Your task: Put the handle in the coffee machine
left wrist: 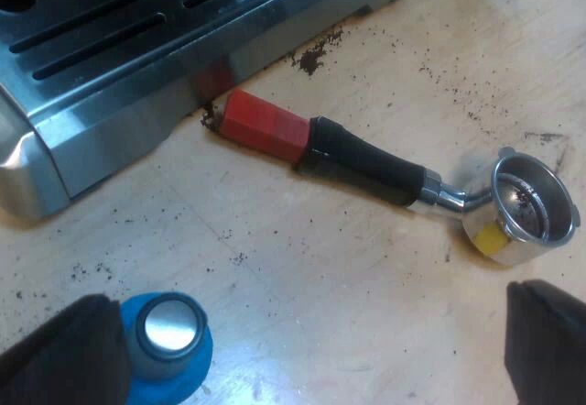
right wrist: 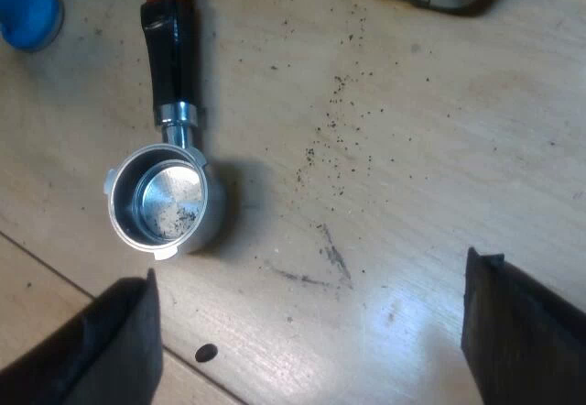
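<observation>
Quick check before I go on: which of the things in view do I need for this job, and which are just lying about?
For the job: the holder, loose on the table; the coffee machine.
Just lying about: the blue tamper; spilled coffee grounds.

Blue round tamper [left wrist: 168,345] with a silver metal top, on a pale wooden bench [left wrist: 302,277] strewn with dark coffee grounds [right wrist: 341,130]
The tamper rests on the bench, silver face up; the grounds lie as loose specks, one thicker clump and a few smears.
</observation>
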